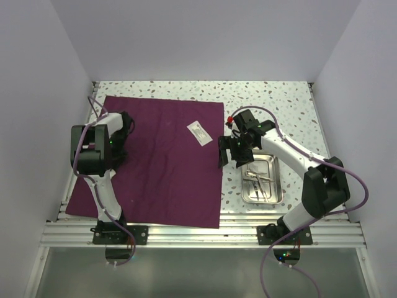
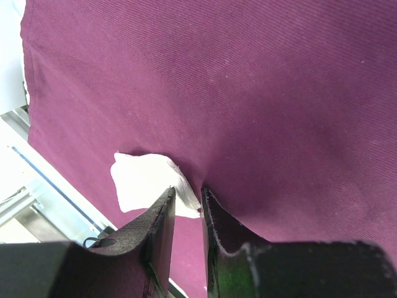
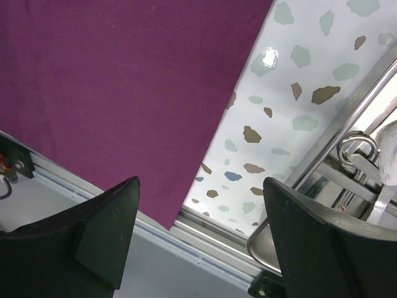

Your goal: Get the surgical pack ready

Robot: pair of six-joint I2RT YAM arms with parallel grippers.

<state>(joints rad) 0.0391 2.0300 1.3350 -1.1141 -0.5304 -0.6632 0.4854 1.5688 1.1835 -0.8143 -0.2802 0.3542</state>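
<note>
Left pincer (image 2: 187, 194): almost closed, with only a thin slit left. A corner of a white pad (image 2: 142, 180) sits between its tips and looks pinched.
Right pincer (image 3: 200, 186): wide open and holding nothing, above the cloth's right edge.
Surgical pack: the maroon cloth (image 1: 161, 161) lies flat on the left of the table (image 1: 279, 99), with the steel tray (image 1: 275, 164) just to its right, on the near side.
Risk: the left tips may catch the cloth along with the pad and ruck it. The right pincer is close enough to the tray to knock it.
Count: one cloth, one tray, one pad, one white packet (image 1: 200, 132) far right on the cloth. The instruments (image 1: 257, 179) in the tray overlap too much to count.
</note>
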